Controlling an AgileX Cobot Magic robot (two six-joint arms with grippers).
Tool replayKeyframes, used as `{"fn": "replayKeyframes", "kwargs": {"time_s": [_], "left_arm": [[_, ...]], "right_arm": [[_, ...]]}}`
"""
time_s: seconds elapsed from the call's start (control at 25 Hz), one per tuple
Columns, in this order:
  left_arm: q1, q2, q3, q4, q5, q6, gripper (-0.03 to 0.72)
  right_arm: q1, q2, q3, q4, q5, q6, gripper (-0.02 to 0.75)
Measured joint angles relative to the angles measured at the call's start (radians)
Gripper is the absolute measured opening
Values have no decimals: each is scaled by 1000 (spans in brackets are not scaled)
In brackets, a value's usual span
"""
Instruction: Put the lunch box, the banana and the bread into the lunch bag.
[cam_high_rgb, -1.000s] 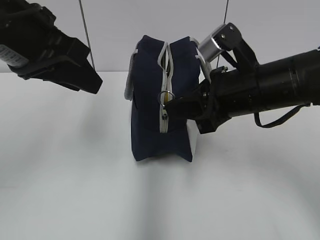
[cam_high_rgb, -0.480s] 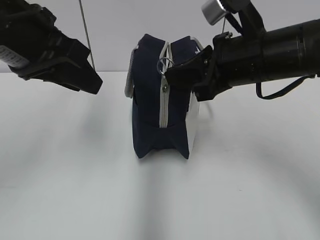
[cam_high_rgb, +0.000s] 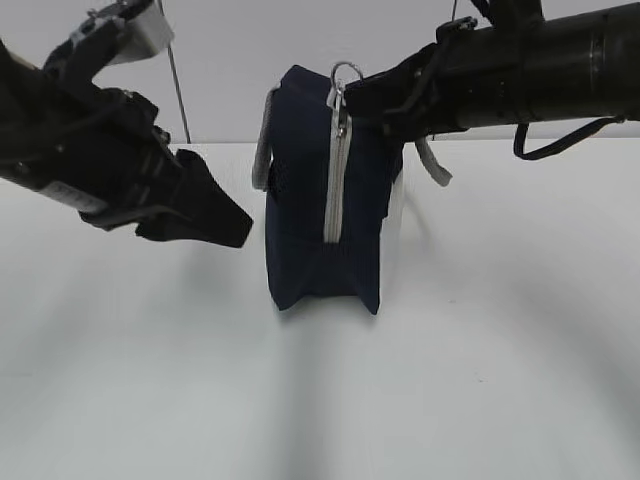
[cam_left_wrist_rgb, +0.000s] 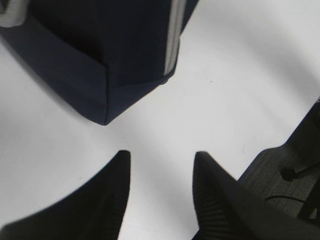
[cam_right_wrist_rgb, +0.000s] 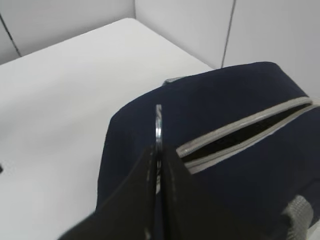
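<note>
The navy-blue lunch bag (cam_high_rgb: 320, 200) stands upright on the white table, its grey zipper (cam_high_rgb: 337, 180) facing the exterior view. My right gripper (cam_high_rgb: 352, 98) is shut on the metal ring pull (cam_high_rgb: 346, 70) at the bag's top; in the right wrist view the ring (cam_right_wrist_rgb: 158, 125) stands pinched between the fingers, with the zipper (cam_right_wrist_rgb: 240, 132) open along the top beyond them. My left gripper (cam_high_rgb: 235, 225) is open and empty, low at the left of the bag; its wrist view shows the bag's bottom corner (cam_left_wrist_rgb: 105, 75) beyond the tips (cam_left_wrist_rgb: 161, 157). The lunch box, banana and bread are out of view.
The white table (cam_high_rgb: 480, 380) spreads around the bag, with a white wall behind. A grey webbing handle (cam_high_rgb: 432, 160) hangs on the bag's right side. A dark device (cam_left_wrist_rgb: 285, 175) lies at the table's edge in the left wrist view.
My right gripper has carried the ring pull up the bag's end to its top, closing the zipper on that end. My left gripper has come down and right toward the bag.
</note>
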Motion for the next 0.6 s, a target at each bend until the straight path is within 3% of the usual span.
{"fn": "replayKeyframes", "kwargs": {"time_s": [0.28, 0.6], "left_arm": [[-89, 0, 71, -58, -173, 164, 308], [-91, 2, 71, -67, -353, 197, 308]], "right_arm": [[0, 21, 0, 167, -77, -2, -16], [0, 26, 0, 170, -71, -2, -16]]}}
